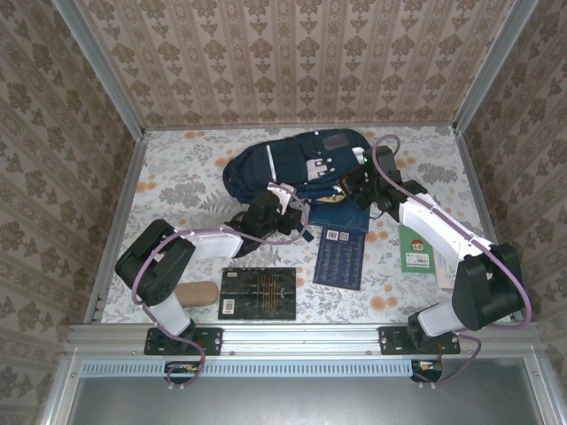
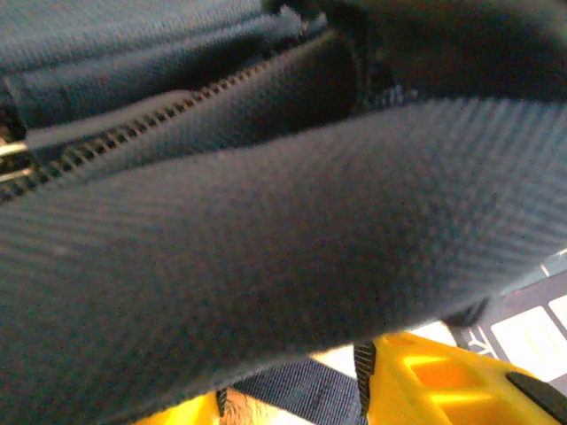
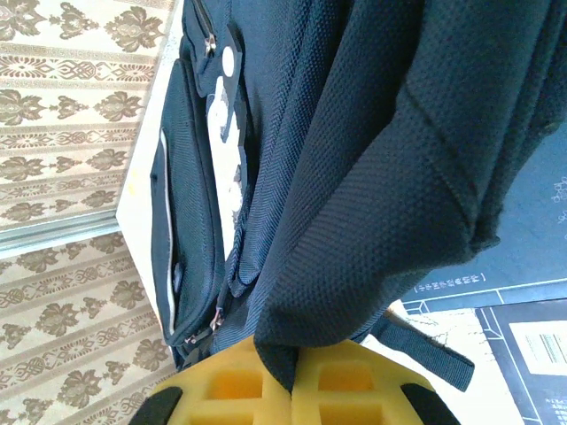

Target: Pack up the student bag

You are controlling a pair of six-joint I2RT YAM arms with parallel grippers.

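— What lies on the floral-patterned table (image 1: 177, 168)?
— The student bag (image 1: 283, 159) at the back. Near the front edge is a black notebook (image 1: 258, 293), with a tan block (image 1: 196, 293) just beside it. A blue booklet (image 1: 340, 257) is mid-table, and a green booklet (image 1: 415, 250) is to the right.

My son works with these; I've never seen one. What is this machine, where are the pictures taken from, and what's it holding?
Two robot arms are bolted at the near edge of a table, each ending in a two-finger gripper. One picture looks from above and behind; the other two come from cameras on the wrists, the yellow shapes are fingers. On the table lie the student bag, a black notebook, a blue book, a green booklet and a tan block. The right gripper is shut on a fold of the bag. The left gripper presses against the bag near its zip; whether it grips is unclear.
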